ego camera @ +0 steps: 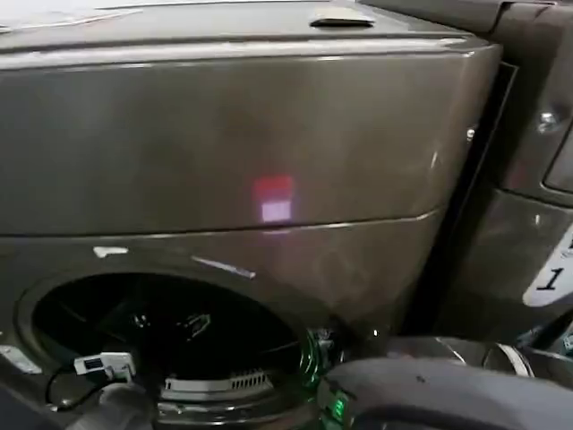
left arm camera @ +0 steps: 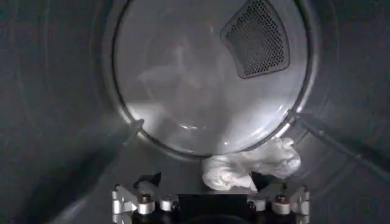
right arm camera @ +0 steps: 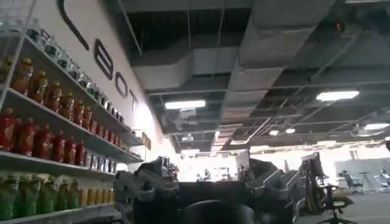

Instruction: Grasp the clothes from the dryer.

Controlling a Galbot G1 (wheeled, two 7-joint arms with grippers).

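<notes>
Clothes [left arm camera: 253, 165], a small white crumpled bundle, lie on the floor of the drum at the foot of its round back wall [left arm camera: 207, 73], seen from the left wrist camera. The bundle's long axis runs across the drum, along the curve where floor meets back wall, with a puffed end toward the side under the perforated vent [left arm camera: 256, 38] and a lower, folded end nearer the middle. The left gripper [left arm camera: 210, 192] is inside the drum just short of the bundle, its two finger mounts spread wide apart and nothing between them; the fabric's nearer edge sits close to the gap but is not clamped. A raised baffle rib [left arm camera: 335, 143] crosses the drum wall beside the clothes.

From the head camera, the bronze-grey dryer [ego camera: 233, 134] fills the frame, its round porthole [ego camera: 161, 331] open and dark at lower left, with the left arm [ego camera: 112, 403] reaching into it. A neighbouring panel carries a white "1" sticker [ego camera: 551, 273].

The right gripper [right arm camera: 210, 189] is held away from the machine, pointing up toward a ceiling and shelves of bottled drinks [right arm camera: 42, 134], fingers apart and empty.
</notes>
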